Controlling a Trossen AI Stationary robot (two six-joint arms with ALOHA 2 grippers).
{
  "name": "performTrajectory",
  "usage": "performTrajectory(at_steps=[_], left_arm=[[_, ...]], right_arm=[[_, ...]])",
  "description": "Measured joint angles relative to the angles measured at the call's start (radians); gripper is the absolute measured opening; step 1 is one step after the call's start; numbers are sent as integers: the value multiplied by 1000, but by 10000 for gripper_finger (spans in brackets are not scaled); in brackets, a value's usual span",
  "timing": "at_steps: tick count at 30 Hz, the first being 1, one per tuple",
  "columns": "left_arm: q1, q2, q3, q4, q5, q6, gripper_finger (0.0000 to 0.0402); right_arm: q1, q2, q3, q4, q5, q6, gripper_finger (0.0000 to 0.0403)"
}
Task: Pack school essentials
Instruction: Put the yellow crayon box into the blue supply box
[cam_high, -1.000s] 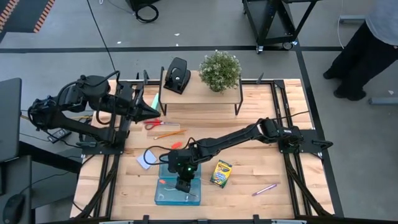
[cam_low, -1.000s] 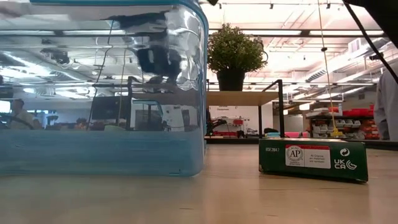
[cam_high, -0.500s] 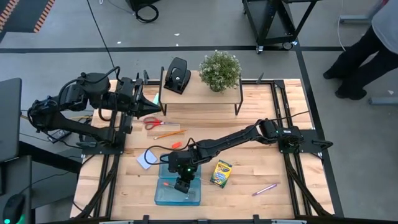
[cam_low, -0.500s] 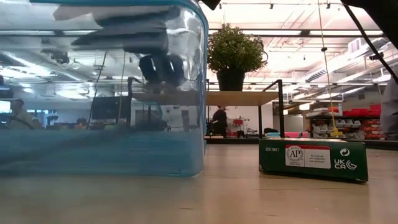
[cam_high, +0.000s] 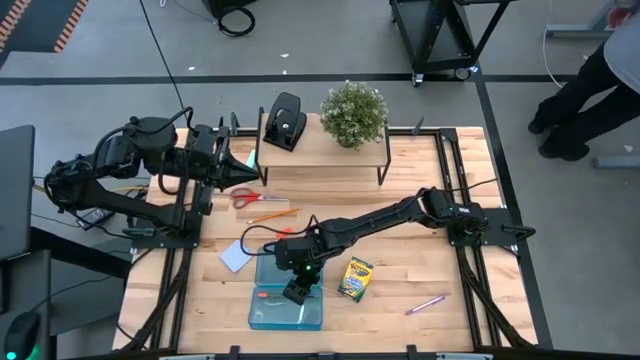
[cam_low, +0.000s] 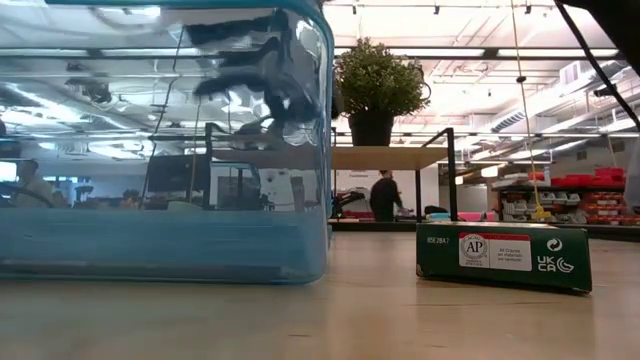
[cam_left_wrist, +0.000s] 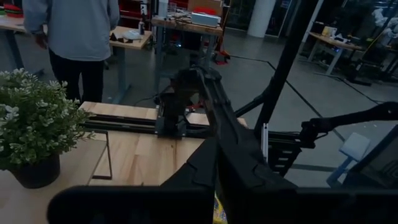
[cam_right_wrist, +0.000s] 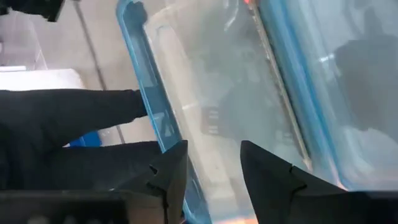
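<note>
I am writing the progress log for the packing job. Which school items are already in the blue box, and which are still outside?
Done: a long thin pen-like item with an orange end lies inside the clear blue box. In hand: nothing; the right gripper hangs open over the box, and the left gripper waits at the table's far left. Left on the table: red-handled scissors, orange pencil, pale blue note pad, crayon box and pink-purple pen.

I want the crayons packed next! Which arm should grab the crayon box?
Probably the right. The right gripper hangs open and empty over the blue bin, with the crayon box lying just beside that bin. The left gripper is far off at the table's back-left, near the scissors.
</note>
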Motion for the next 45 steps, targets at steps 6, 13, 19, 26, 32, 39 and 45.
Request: performTrajectory(at_steps=[6, 13, 19, 26, 32, 39, 45], left_arm=[[0, 0, 0, -29, 0, 0, 13], [0, 0, 0, -81, -49, -67, 38], [0, 0, 0, -94, -104, -162, 65], [0, 25, -1, -127, -118, -343, 104], [0, 110, 0, -180, -118, -492, 116], [-5, 238, 0, -164, 35, -443, 92], [-45, 338, 1, -108, 67, -297, 71]], right_arm=[[2, -111, 1, -238, 165, -116, 198], [15, -202, 2, -513, 415, -202, 283], [56, -220, 1, -691, 571, -101, 338], [109, -266, 0, -805, 706, 72, 335], [156, -321, 0, -816, 757, 226, 313], [264, -357, 0, -816, 831, 261, 273], [350, -361, -41, -818, 833, 343, 225]])
